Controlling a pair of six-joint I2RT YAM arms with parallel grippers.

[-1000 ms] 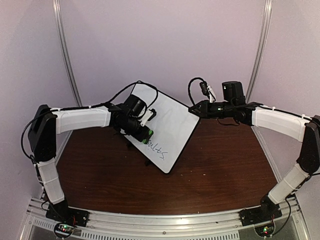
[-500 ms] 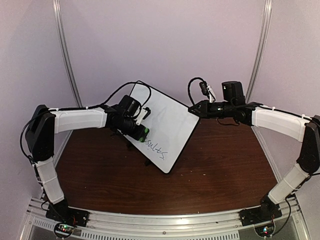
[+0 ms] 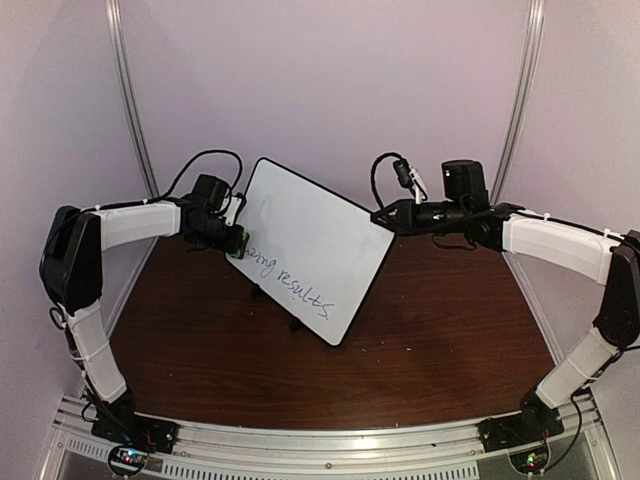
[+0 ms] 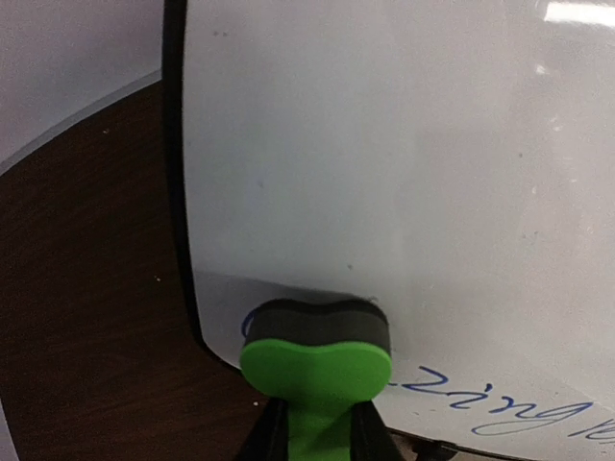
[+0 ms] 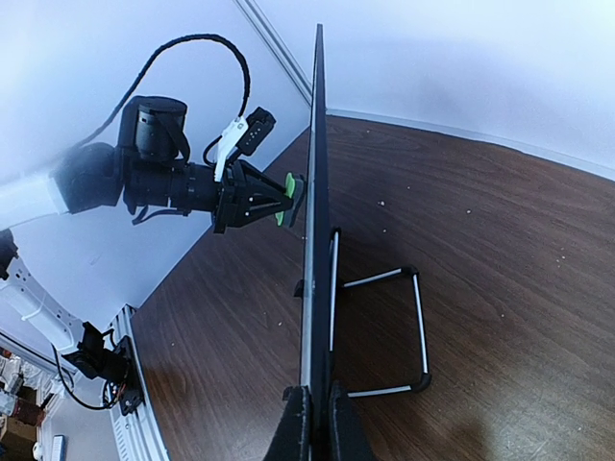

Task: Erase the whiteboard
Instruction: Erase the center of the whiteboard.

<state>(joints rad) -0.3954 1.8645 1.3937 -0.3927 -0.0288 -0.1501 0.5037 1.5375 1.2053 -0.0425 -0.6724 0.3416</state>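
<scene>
The whiteboard (image 3: 320, 225) stands tilted on a wire stand (image 5: 384, 327) in the middle of the table. A line of dark handwriting (image 3: 292, 279) runs along its lower part. My left gripper (image 3: 230, 240) is shut on a green eraser (image 4: 315, 360), and the eraser's dark pad presses on the board's left edge at the start of the handwriting (image 4: 509, 411). My right gripper (image 3: 382, 216) is shut on the board's right corner. In the right wrist view the whiteboard (image 5: 315, 192) shows edge-on between the right gripper's (image 5: 315, 423) jaws, with the eraser (image 5: 289, 197) on its far side.
The brown wooden table (image 3: 450, 330) carries the board and stand. Aluminium rails (image 3: 330, 440) with both arm bases run along the near edge. White enclosure walls and two metal posts (image 3: 132, 110) close in the back and sides. A black cable (image 3: 200, 160) loops above the left wrist.
My left gripper has slid the eraser leftward along the handwriting, from the board's middle to its left edge. More of the writing now shows. The right gripper keeps its hold.
</scene>
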